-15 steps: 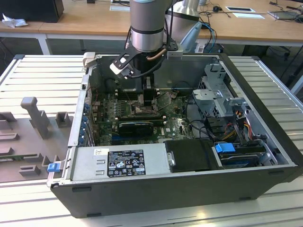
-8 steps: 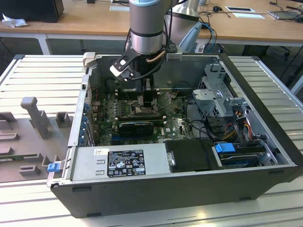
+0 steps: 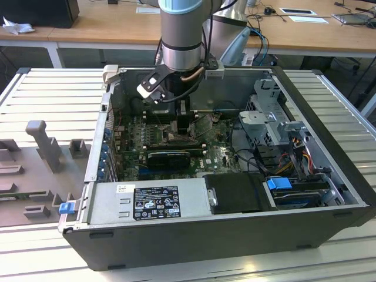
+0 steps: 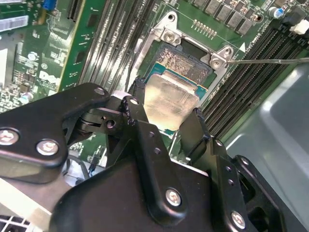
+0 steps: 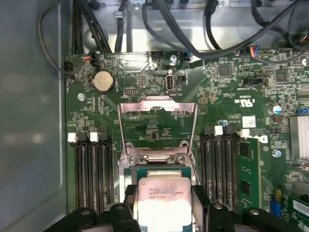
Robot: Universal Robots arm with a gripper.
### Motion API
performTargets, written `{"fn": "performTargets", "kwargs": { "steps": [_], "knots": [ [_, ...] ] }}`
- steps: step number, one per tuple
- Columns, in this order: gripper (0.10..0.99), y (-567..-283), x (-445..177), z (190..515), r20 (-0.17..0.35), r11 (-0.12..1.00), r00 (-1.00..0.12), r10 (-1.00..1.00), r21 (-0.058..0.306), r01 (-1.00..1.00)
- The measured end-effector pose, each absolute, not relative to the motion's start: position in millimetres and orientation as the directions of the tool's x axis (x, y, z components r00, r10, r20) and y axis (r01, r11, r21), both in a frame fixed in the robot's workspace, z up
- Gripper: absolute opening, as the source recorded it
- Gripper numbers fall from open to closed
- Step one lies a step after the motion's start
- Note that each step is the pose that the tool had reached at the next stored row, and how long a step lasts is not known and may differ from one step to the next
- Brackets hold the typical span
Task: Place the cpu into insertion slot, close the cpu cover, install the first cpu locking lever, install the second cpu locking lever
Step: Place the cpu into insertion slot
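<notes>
Wooden desks stand behind a grey slatted worktop [image 3: 53,94] in the exterior view. On the worktop an open computer case [image 3: 235,235] lies on its side, and the arm [image 3: 182,35] reaches down over the motherboard [image 3: 217,155] near the case's far wall. In the second wrist view, the black fingers [image 4: 136,107] are narrowed onto two opposite edges of the cpu [image 4: 171,104]. They hold it over the part of the insertion slot [image 4: 186,60] nearest them, and the slot's brownish contacts beyond lie uncovered. Whether chip and slot touch cannot be told. In the first wrist view, the cpu cover [image 5: 157,107] stands swung up at the slot's far edge, with dark memory slots [image 5: 91,169] flanking the slot on both sides.
</notes>
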State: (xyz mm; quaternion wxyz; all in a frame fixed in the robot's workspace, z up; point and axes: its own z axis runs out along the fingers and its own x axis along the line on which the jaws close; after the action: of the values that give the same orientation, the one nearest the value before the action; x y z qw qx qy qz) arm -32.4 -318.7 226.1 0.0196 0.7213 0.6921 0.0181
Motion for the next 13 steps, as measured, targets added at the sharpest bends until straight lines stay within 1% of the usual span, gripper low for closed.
{"fn": "performTargets", "kwargs": {
  "steps": [13],
  "knots": [
    [0.533, -316.1, -39.5, 207.6, -0.007, -0.012, 0.012, 1.000, 0.057, 0.998]
  ]
}}
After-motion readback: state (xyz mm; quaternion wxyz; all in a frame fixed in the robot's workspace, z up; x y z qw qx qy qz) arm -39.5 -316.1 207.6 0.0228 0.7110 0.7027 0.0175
